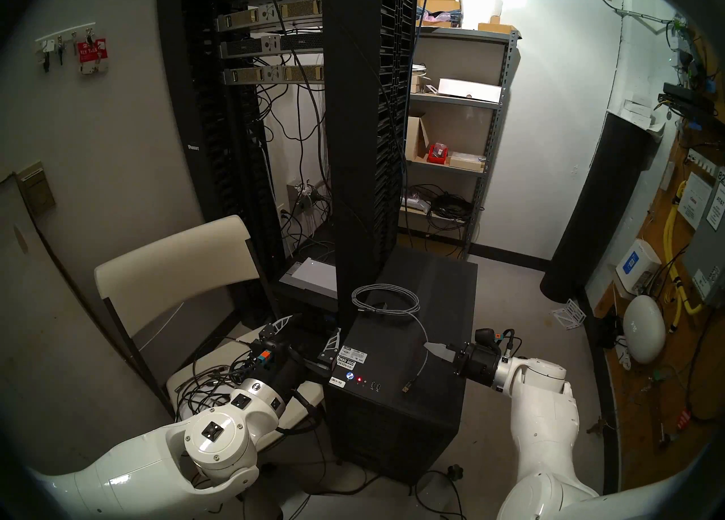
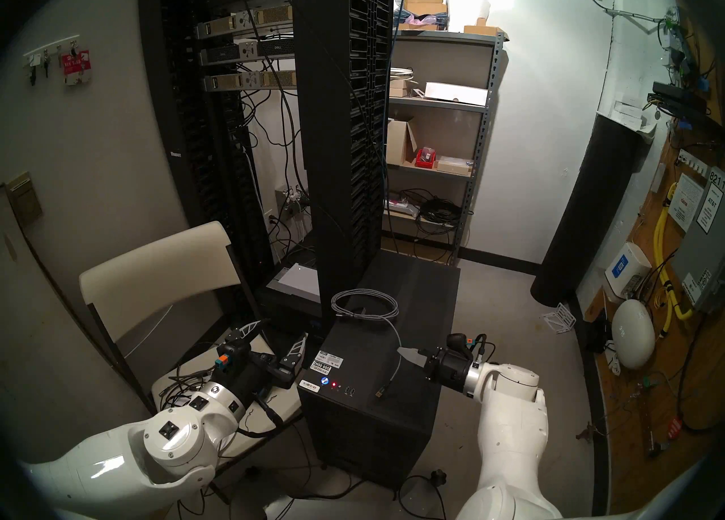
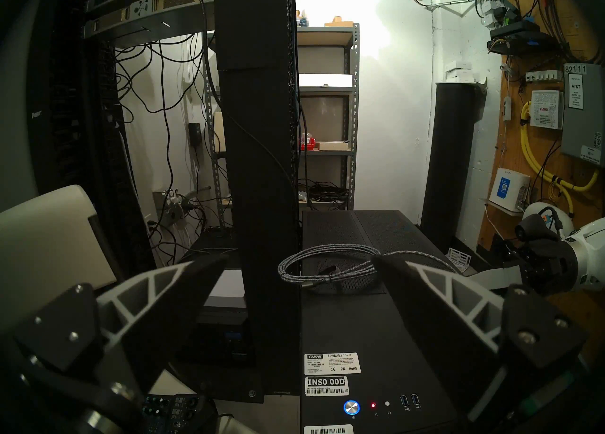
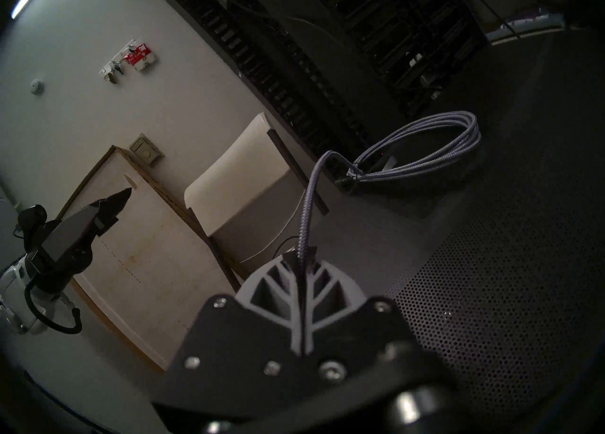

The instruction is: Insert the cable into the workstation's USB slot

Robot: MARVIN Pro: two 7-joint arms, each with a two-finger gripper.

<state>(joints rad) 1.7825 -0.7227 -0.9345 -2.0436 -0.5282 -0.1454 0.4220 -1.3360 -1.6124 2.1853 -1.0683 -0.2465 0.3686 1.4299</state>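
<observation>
The black workstation (image 1: 447, 291) stands in the middle, with white stickers, a blue-lit button (image 3: 351, 407), a red light (image 3: 373, 405) and two USB slots (image 1: 376, 386) near its top front edge. The grey braided cable (image 1: 386, 301) lies coiled on its top. My right gripper (image 1: 429, 346) is shut on the cable's free stretch (image 4: 302, 256) above the top. The silver plug (image 1: 406, 388) hangs below, right of the slots. My left gripper (image 1: 308, 332) is open and empty at the workstation's left front corner.
The tall black server rack (image 1: 361, 134) rises just behind the workstation's left side. A white chair (image 1: 172, 260) with tangled black wires (image 1: 204, 385) is under my left arm. A metal shelf (image 1: 451, 134), a black cylinder (image 1: 596, 209) and yellow cables (image 1: 674, 272) are to the right.
</observation>
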